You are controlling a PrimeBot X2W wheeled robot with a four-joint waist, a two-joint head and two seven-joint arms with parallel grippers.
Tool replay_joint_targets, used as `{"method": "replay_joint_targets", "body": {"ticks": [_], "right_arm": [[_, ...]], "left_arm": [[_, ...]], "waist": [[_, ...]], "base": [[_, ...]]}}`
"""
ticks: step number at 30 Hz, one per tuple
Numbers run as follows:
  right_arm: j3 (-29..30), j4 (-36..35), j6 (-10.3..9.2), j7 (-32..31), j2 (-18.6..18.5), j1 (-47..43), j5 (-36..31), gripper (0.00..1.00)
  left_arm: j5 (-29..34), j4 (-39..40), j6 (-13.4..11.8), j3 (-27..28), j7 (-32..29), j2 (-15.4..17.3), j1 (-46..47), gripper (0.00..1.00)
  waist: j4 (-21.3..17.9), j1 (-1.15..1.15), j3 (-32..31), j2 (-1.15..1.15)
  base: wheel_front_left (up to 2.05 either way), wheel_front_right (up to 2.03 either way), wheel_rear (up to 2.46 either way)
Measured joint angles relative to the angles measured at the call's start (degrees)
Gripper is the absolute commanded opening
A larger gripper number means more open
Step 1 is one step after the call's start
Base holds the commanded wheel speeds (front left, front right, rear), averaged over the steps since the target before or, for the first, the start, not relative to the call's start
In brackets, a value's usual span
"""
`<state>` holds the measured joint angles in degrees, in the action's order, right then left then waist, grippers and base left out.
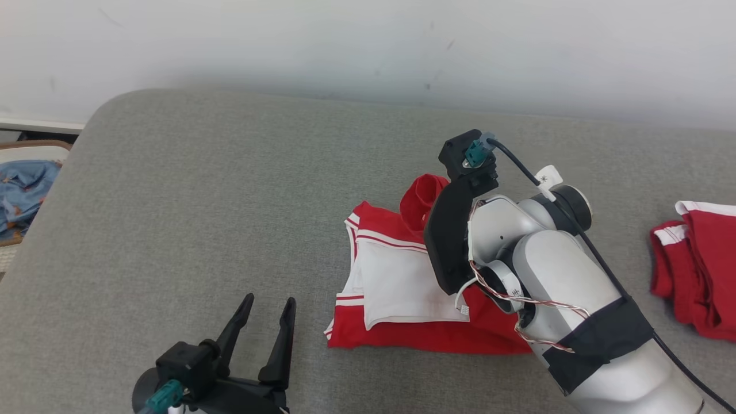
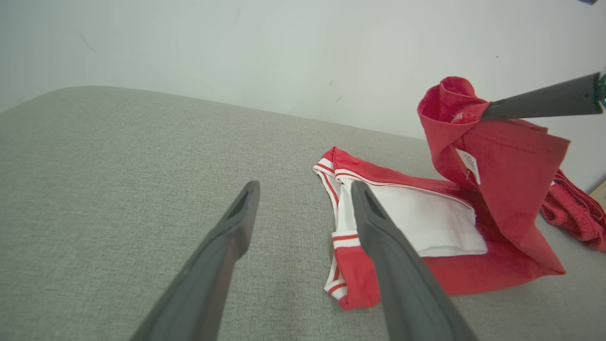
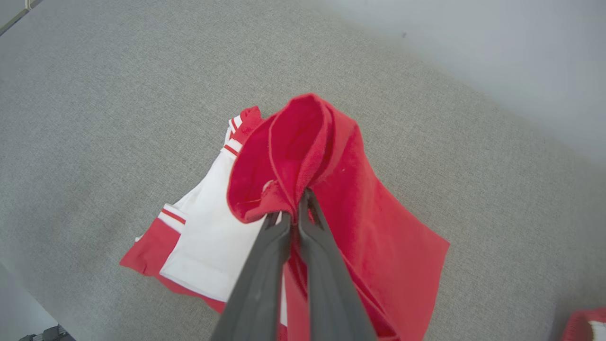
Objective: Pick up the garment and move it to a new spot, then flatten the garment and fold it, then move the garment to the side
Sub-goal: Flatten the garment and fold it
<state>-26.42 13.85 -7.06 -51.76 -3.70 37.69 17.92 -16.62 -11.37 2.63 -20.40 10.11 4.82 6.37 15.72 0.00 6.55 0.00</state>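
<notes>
A pale wall point(image 1: 368, 46) fills the 12 o'clock part of the head view, above a grey upholstered surface point(image 1: 201, 201) with a rounded corner toward 10 o'clock. Just right of the head view's centre, a red sports garment with a white panel and white-striped trim point(image 1: 402, 276) lies partly folded on that surface. One red edge of it is lifted clear of the flat layers. The silver right forearm with a black band point(image 1: 575, 287) reaches in from 5 o'clock. At 3 o'clock, well apart, a second red garment with white trim point(image 1: 698, 264) lies bunched. The right hand point(image 3: 299, 210) has its two dark fingers pinched together on the raised red edge. The left hand point(image 1: 270, 299), at 7 o'clock, holds nothing, its fingers spread apart just left of the garment. A crumpled blue cloth point(image 1: 23, 195) sits off the surface at 9 o'clock. A small white label point(image 2: 468, 163) shows inside the lifted fold.
</notes>
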Motion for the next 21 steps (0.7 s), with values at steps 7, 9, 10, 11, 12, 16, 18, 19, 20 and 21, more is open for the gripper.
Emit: {"method": "replay_joint_targets", "body": {"ticks": [7, 9, 10, 11, 12, 16, 18, 19, 20, 21], "right_arm": [[-2.48, 3.71, -0.07, 1.91, -0.02, 0.73, 2.65, 0.00], [-2.25, 4.89, -0.07, 2.66, -0.02, 0.86, 2.81, 0.00], [-1.81, 5.55, -0.07, 3.18, -0.02, 0.93, 2.81, 0.00], [-1.32, 6.31, -0.07, 3.61, -0.02, 1.07, 2.81, 0.00], [-0.91, 7.09, -0.07, 3.99, -0.05, 1.27, 2.76, 0.00], [-0.46, 9.31, -0.07, 5.58, -0.07, 1.71, 2.71, 0.00], [-0.55, 10.27, -0.07, 6.20, -0.07, 1.76, 2.91, 0.00], [-0.56, 10.67, -0.07, 6.69, -0.08, 1.76, 2.96, 0.00], [-0.78, 11.11, -0.07, 7.11, -0.09, 1.82, 3.33, 0.00], [-1.09, 11.47, -0.08, 7.44, -0.10, 1.87, 3.66, 0.00]], "left_arm": [[0.01, -0.45, 0.51, -1.71, -0.01, -0.49, 0.31, 1.00], [0.00, -0.62, 0.51, -1.92, -0.01, -0.62, 0.32, 1.00], [0.00, -0.68, 0.57, -2.08, -0.01, -0.66, 0.34, 1.00], [0.00, -0.77, 0.87, -2.23, -0.01, -0.68, 0.37, 1.00], [0.00, -0.86, 0.91, -2.35, -0.01, -0.75, 0.40, 1.00], [-0.02, -1.04, 0.91, -2.44, 0.00, -0.98, 0.76, 1.00], [-0.05, -1.21, 0.91, -2.59, 0.00, -1.02, 0.97, 1.00], [-0.05, -1.25, 0.91, -2.72, 0.01, -1.04, 1.03, 1.00], [-0.07, -1.34, 0.91, -2.81, 0.01, -1.10, 1.10, 1.00], [-0.07, -1.42, 0.91, -2.89, 0.01, -1.13, 1.18, 1.00]], "waist": [[2.55, 0.00, 0.28, 0.00], [3.26, 0.00, 0.48, 0.00], [3.59, 0.00, 0.59, 0.00], [3.92, 0.00, 0.71, 0.00], [4.26, 0.00, 0.84, 0.00], [5.55, 0.00, 1.28, 0.00], [6.15, 0.00, 1.50, 0.00], [6.44, 0.00, 1.61, 0.00], [6.73, 0.00, 1.71, 0.00], [7.02, 0.00, 1.80, 0.00]], "base": [[0.00, 0.00, 0.00], [0.00, 0.00, 0.00], [0.00, 0.00, 0.00], [0.00, 0.00, 0.00], [0.00, 0.00, 0.00], [0.00, 0.00, 0.00], [0.00, 0.00, 0.00], [0.00, 0.00, 0.00], [0.00, 0.00, 0.00], [0.00, 0.00, 0.00]]}}
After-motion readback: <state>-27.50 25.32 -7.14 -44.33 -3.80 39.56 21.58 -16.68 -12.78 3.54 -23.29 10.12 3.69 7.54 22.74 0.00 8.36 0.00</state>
